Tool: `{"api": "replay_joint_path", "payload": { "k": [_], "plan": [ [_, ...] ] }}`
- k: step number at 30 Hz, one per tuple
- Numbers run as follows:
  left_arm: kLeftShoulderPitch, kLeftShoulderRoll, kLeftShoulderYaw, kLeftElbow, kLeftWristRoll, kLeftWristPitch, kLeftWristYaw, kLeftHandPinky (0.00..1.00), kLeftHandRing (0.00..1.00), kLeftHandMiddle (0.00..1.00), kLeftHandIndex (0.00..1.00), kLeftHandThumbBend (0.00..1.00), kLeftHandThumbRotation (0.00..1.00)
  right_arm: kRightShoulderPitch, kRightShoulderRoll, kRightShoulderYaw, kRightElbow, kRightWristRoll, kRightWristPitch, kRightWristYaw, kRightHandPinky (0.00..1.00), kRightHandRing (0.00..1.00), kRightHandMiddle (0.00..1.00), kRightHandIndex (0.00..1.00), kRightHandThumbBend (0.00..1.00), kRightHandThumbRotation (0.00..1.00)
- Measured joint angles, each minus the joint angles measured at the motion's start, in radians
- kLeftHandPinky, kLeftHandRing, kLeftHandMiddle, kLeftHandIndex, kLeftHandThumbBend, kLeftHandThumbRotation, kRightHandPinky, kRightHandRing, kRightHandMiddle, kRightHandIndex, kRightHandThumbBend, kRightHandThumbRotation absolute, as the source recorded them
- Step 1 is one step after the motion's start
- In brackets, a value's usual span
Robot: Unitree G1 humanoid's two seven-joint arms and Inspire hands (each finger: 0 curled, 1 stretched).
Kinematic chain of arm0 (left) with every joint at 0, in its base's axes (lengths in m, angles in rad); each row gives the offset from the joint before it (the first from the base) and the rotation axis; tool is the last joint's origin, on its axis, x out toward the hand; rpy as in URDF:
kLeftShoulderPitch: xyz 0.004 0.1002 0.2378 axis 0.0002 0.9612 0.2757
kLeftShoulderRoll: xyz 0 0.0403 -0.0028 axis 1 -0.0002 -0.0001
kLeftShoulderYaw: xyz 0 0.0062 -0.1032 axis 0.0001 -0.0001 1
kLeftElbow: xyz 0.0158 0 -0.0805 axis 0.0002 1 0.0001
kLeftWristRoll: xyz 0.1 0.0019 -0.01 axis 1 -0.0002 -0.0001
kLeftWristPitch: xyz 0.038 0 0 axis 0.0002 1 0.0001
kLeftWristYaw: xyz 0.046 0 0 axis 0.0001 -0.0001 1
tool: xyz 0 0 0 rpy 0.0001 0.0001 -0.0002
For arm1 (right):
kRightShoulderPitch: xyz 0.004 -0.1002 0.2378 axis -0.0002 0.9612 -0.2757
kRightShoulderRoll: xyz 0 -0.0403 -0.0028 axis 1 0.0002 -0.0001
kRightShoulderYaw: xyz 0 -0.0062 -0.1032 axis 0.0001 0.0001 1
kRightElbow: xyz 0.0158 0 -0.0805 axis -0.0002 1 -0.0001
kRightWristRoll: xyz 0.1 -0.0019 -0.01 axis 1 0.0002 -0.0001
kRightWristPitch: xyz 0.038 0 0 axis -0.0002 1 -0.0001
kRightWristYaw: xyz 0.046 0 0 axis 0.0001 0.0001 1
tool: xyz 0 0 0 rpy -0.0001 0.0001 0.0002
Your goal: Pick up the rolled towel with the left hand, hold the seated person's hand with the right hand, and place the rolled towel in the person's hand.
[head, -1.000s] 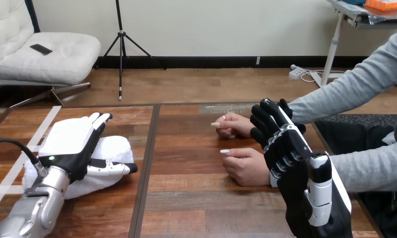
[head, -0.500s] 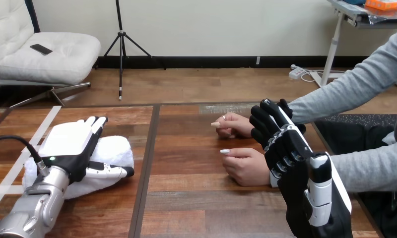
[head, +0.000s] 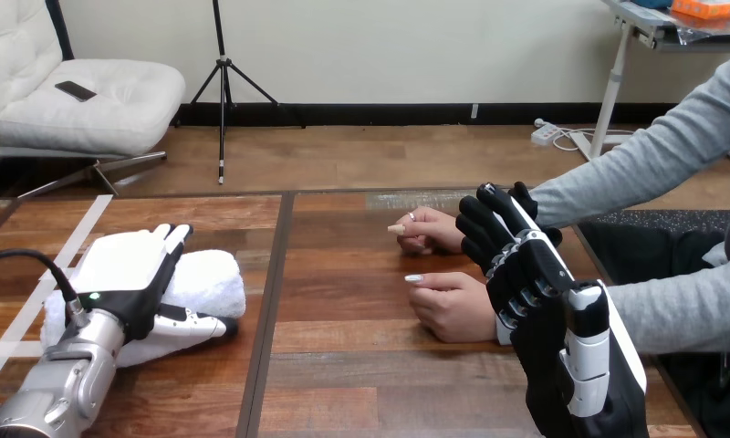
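White terry cloth, rolled into one thick towel (head: 208, 278), lies on the left part of the brown wooden plank table (head: 361, 365), and we see the robot's left hand (head: 124, 269) resting on top of it. Its fingers (head: 173, 239) lie straight and close together across the roll, pointing away from the robot. The thumb (head: 195, 323) stretches out along the towel's near side and touches the cloth. The towel sits flat on the table, not lifted.

We count two robot hands and two hands of the seated person. The robot's right hand (head: 537, 274) stands raised at the table's right, its fingers (head: 489, 215) upright, slightly apart and clamped on nothing. Just to its left, the person's nearer hand (head: 454, 308) rests loosely curled on the wood. The person's farther hand (head: 432, 231) is curled too, with one finger pointing left. Whether the right hand touches either wrist, we cannot tell.
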Motion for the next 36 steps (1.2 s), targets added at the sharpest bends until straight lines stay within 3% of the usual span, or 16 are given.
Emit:
{"api": "replay_joint_path", "payload": {
  "k": [16,36],
  "plan": [
    [-0.02,0.0,-0.01,0.027,-0.004,-0.004,-0.001,0.89,0.91,0.94,0.93,1.0,0.63,0.0,-0.001,0.0,0.0,0.003,0.0,0.0,1.0,0.94,0.92,0.93,0.74,1.0],
    [-0.028,0.002,-0.01,0.034,-0.05,-0.03,-0.042,0.82,0.85,0.86,0.86,1.0,0.55,0.0,-0.001,0.0,0.0,0.002,0.0,0.0,0.99,0.94,0.92,0.92,0.74,1.0]
  ]
}}
